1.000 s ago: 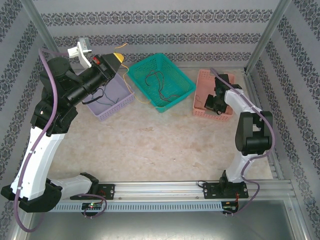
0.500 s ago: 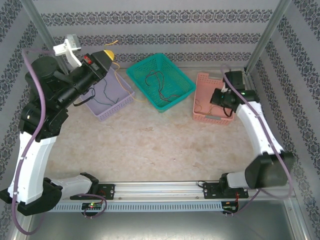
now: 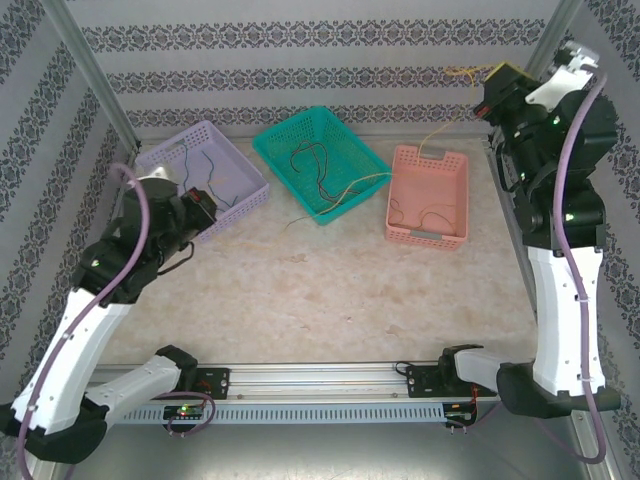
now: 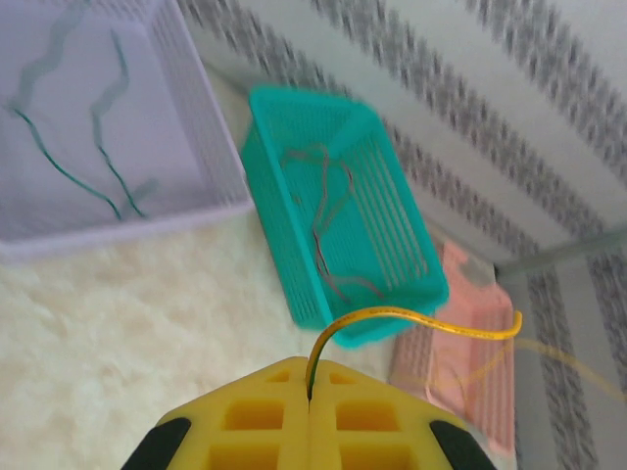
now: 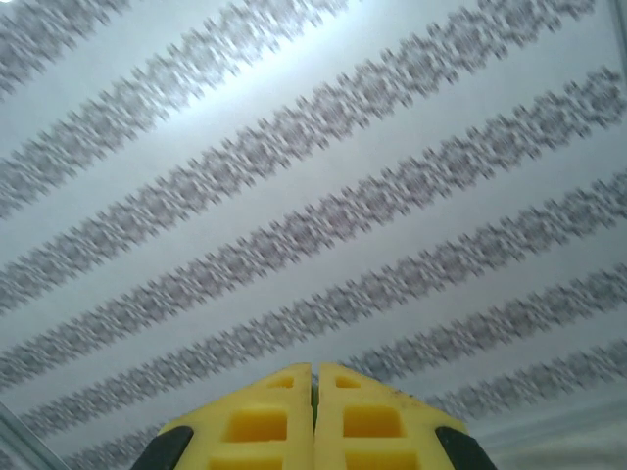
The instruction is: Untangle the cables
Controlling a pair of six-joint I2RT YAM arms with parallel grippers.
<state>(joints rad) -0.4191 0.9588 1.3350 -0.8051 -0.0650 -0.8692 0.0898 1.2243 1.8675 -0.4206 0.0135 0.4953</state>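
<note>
My left gripper (image 4: 310,392) is shut on an orange-yellow cable (image 4: 421,315) that arcs away right toward the pink basket (image 4: 470,382). From above, the left gripper (image 3: 200,215) is well above the front edge of the purple basket (image 3: 250,190). High at the back right, my right gripper (image 3: 490,88) is shut, and a yellow cable (image 3: 440,128) hangs from it down to the pink basket (image 3: 400,170). In its own view the right gripper (image 5: 313,377) faces the wall, jaws together. Dark green cables (image 4: 59,166) lie in the purple basket, reddish-dark ones (image 4: 328,206) in the teal basket (image 4: 284,264).
The three baskets stand in a row at the back: purple, teal (image 3: 345,210) and pink. A thin cable (image 3: 420,215) lies inside the pink one. Patterned walls and metal corner posts (image 3: 530,70) enclose the table. Bare tabletop (image 3: 330,290) stretches between baskets and arm bases.
My left arm has swung down from above the purple basket to over its front edge, still well above the table. My right arm has risen from the pink basket to the back right corner, drawing a yellow cable up.
</note>
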